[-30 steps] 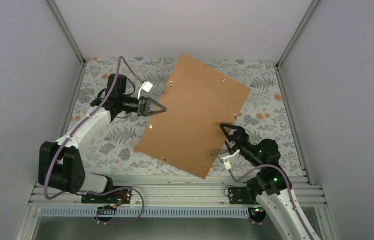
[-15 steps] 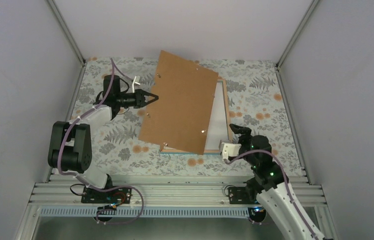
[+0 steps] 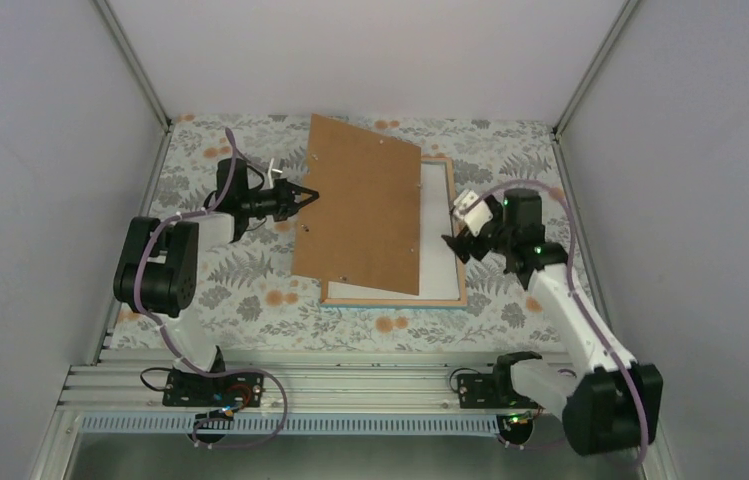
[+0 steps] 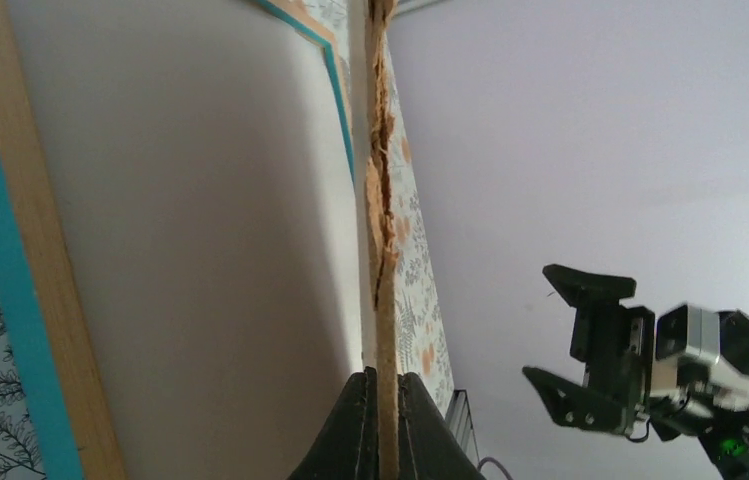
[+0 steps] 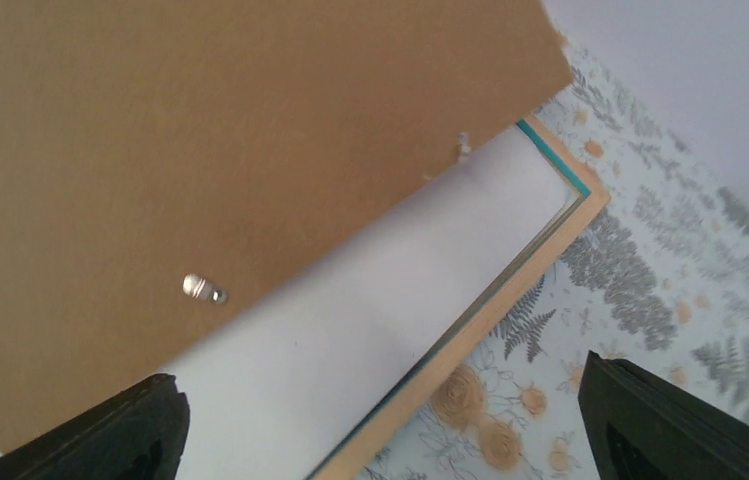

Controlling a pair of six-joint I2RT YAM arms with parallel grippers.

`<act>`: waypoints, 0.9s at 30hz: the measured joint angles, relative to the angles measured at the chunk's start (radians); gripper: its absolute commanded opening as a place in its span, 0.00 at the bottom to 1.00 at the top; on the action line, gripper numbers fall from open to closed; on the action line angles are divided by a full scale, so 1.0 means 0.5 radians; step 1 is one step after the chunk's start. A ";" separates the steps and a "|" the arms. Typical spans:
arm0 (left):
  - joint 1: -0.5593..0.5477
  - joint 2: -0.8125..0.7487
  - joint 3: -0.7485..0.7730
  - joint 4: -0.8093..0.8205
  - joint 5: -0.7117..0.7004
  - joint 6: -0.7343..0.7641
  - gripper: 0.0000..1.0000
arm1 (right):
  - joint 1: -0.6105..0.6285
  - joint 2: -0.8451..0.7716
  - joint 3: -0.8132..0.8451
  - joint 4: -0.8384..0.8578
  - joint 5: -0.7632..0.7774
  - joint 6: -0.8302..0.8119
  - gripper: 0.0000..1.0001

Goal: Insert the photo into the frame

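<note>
since half a second ago the right arm has swung from the near edge up to the right side of the frame [image 4: 35, 300], and the backing board [image 3: 360, 205] has turned more square to it. the left gripper [image 3: 302, 197] is clenched on the board's left edge; the left wrist view shows both fingers pinching that thin, chipped edge. the right gripper [image 3: 455, 245] is released, jaws wide, holding nothing, just beside the frame's right rim. the frame lies face down on the flowered cloth, wood-coloured back up. inside it sits a plain white sheet, which we take for the photo [image 3: 435, 200], face down and in place. we judge the photo is seated, and the board, aslant over the left part, goes down next, with the free claw placed to steady it.
</note>
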 measured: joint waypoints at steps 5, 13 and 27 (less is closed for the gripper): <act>0.000 0.054 -0.001 0.076 -0.031 -0.077 0.02 | -0.240 0.465 0.336 -0.031 -0.308 0.384 0.86; 0.000 0.093 -0.031 0.171 -0.035 -0.133 0.02 | -0.469 1.001 0.525 -0.041 -0.546 0.978 0.73; -0.031 0.130 -0.149 0.391 -0.029 -0.357 0.03 | -0.573 1.357 0.364 0.098 -0.665 1.415 0.48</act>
